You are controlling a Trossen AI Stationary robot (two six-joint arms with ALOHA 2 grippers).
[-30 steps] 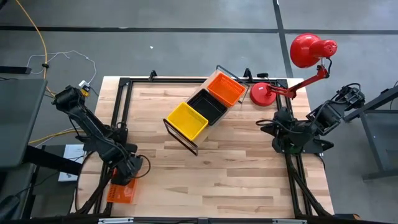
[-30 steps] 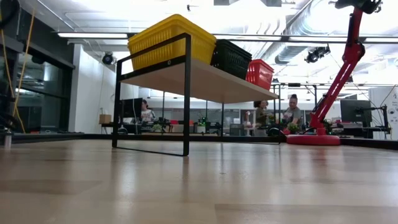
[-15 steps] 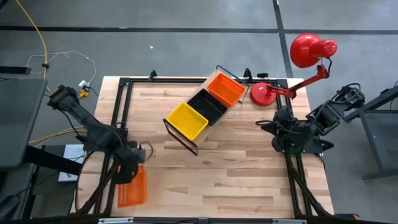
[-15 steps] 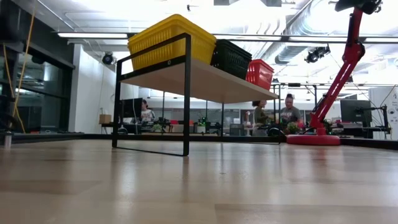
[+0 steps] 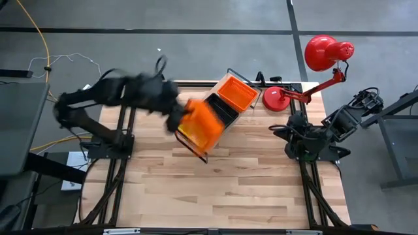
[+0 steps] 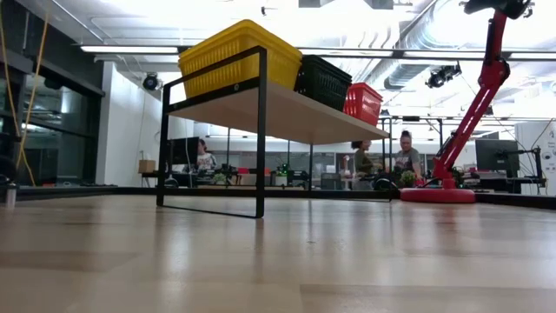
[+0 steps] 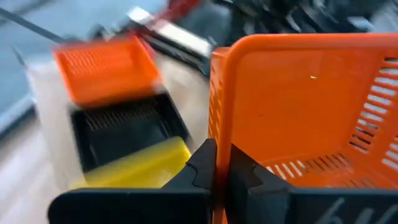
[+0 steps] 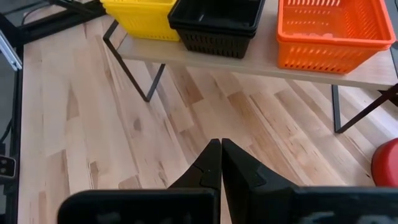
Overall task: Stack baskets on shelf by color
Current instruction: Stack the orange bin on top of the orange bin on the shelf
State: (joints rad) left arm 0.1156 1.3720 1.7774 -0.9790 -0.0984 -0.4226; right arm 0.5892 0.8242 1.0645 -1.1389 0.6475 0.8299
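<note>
My left gripper is shut on an orange basket and holds it in the air over the near-left end of the shelf. On the shelf stand a yellow basket, a black basket and another orange basket, in a row on their bases. In the high view the held basket covers most of the yellow one. My right gripper waits shut at the table's right edge, pointing at the shelf. My left gripper grips one side wall of the orange basket at its rim. The wall runs between the two fingers, one inside the basket and one outside. The basket is lifted clear and tilted, above the shelf's yellow end.
A red desk lamp stands on its round base at the far right, beside the shelf's orange end, and its head reaches beyond the table. Bare tabletop lies between the shelf and the near edge. People sit in the room behind.
My left gripper has taken hold of the orange basket at the table's near-left corner. It has lifted the basket and swung fast toward the far right, so the basket now hangs above the shelf's yellow end. The shelf and its three baskets have stayed in place.
</note>
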